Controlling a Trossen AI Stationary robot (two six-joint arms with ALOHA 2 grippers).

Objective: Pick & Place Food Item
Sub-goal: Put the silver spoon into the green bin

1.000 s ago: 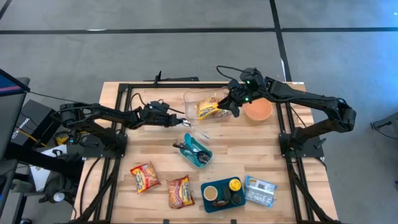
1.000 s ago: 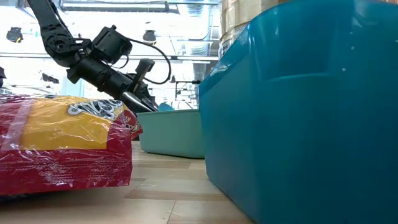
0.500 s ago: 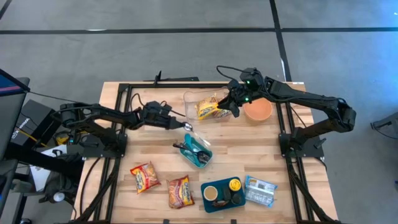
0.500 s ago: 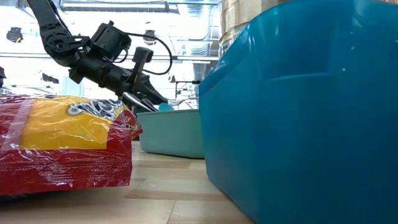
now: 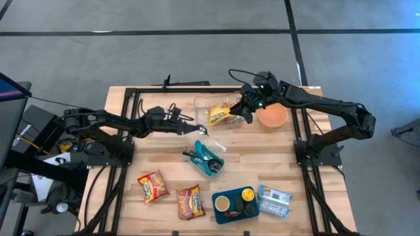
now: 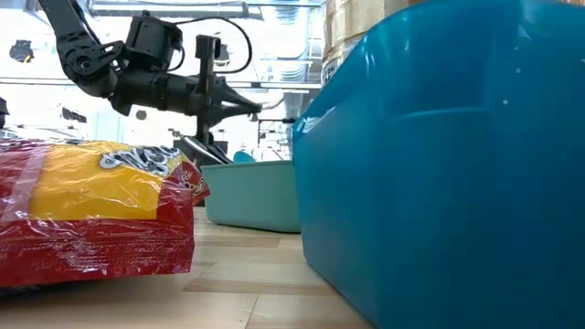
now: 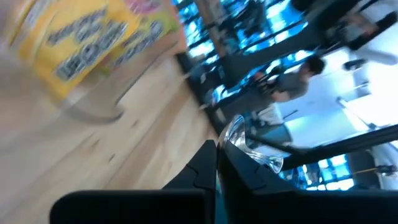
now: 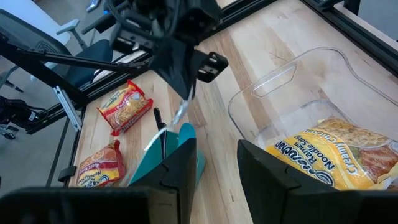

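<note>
One yellow ramen packet already lies in the clear container, with the right end effector beside it, fingers apart and empty; two red packets remain on the surface, while the left end effector grips a spoon.

Left gripper holds a spoon above the table. Right gripper sits at the clear container containing a yellow noodle packet.
</note>
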